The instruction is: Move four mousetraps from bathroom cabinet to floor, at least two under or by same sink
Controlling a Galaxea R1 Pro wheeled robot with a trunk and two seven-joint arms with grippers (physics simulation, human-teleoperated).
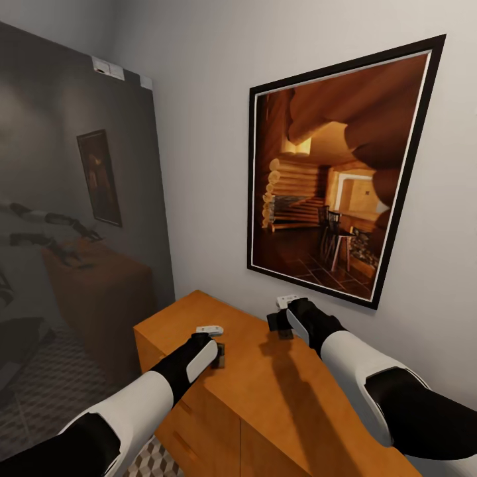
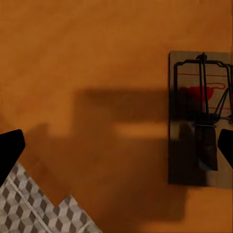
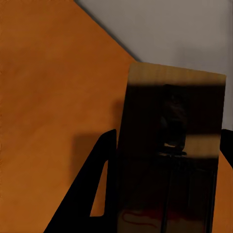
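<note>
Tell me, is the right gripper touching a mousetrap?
Touching. The right wrist view shows the mousetrap clamped inside the right gripper, with one dark finger pressed flush along its edge.

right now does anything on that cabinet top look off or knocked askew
Nothing stands out. One mousetrap lies flat on the orange cabinet top, under the left gripper. The right gripper holds a second mousetrap up off the wood. No spills or damage show.
</note>
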